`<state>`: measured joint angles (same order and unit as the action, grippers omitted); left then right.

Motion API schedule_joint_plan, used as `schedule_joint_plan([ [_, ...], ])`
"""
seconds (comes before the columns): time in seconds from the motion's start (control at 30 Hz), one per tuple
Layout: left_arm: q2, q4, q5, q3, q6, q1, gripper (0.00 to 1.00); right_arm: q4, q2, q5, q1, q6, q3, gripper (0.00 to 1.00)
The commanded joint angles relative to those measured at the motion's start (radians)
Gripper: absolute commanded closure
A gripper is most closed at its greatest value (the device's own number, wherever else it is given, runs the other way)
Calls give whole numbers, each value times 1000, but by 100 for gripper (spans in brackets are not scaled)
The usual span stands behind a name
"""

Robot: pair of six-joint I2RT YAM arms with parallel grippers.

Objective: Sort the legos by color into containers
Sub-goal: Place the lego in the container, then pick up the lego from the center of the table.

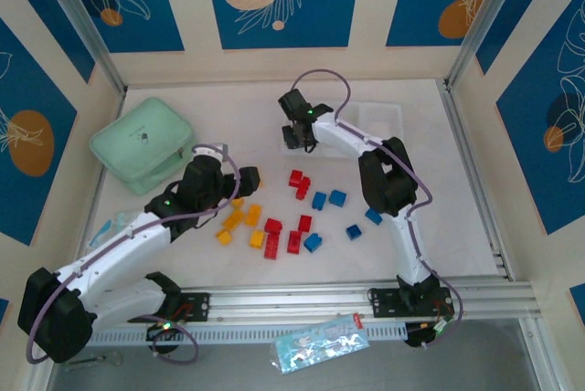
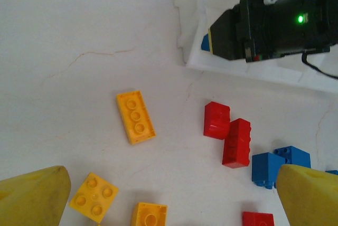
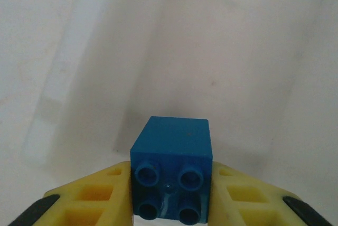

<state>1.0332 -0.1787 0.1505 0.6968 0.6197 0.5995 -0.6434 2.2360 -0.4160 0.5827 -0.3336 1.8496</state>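
Over the tray (image 1: 382,117), clenching a blue lego (image 3: 171,149) in the right gripper (image 3: 171,177), poised to release it by color.

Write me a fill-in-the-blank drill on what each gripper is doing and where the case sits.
1. The right gripper is shut on a ___ brick.
2. The left gripper hovers over the loose bricks with its jaws ___.
3. In the top view, the mint green zip case lies to the ___ of the white tray.

Missing words: blue; open; left
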Motion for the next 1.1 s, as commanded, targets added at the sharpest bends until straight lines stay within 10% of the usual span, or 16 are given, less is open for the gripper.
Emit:
schedule_joint_plan([
  [0.0, -31, -10, -8, -11, 21, -9, 1, -12, -88, -2, 6, -28, -57, 64],
  [0.43, -31, 20, -80, -5, 63, -9, 1, 14, -310, 35, 17, -49, -155, 43],
  [1.07, 75, 142, -121, -31, 112, 183, 1, -46, -792, 95, -28, -180, -765, 24],
])
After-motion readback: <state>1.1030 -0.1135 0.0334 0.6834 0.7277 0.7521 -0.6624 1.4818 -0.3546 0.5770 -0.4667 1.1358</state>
